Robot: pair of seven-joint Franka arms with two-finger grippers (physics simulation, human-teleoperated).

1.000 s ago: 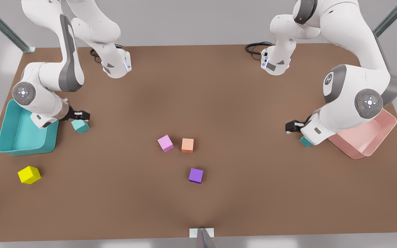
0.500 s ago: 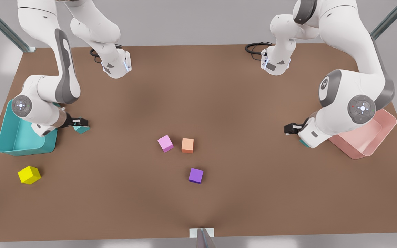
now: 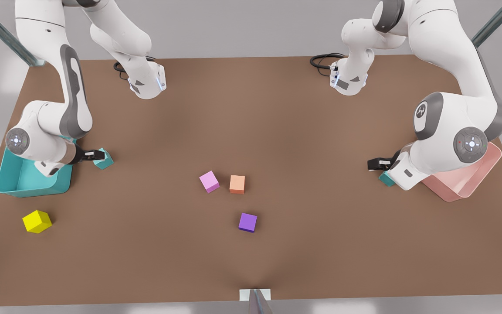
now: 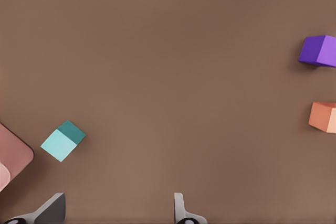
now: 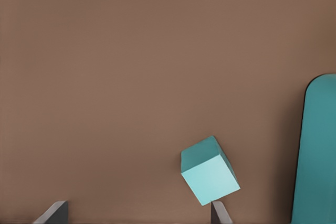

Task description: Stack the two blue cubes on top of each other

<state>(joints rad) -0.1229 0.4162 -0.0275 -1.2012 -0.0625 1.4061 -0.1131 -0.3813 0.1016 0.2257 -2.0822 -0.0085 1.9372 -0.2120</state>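
Sitting on the brown table (image 3: pixel 251 109), the 2 blue cubes are far apart. One cube (image 3: pixel 103 159) lies by the teal bin (image 3: pixel 11 183), just beside the open right gripper (image 3: pixel 97 154). The other cube (image 3: pixel 386 179) lies by the pink bin (image 3: pixel 473 174), near the open left gripper (image 3: pixel 376 164).

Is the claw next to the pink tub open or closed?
Open. The left gripper, by the pink tub, has its fingers spread wide over bare table, the blue cube ahead, untouched.
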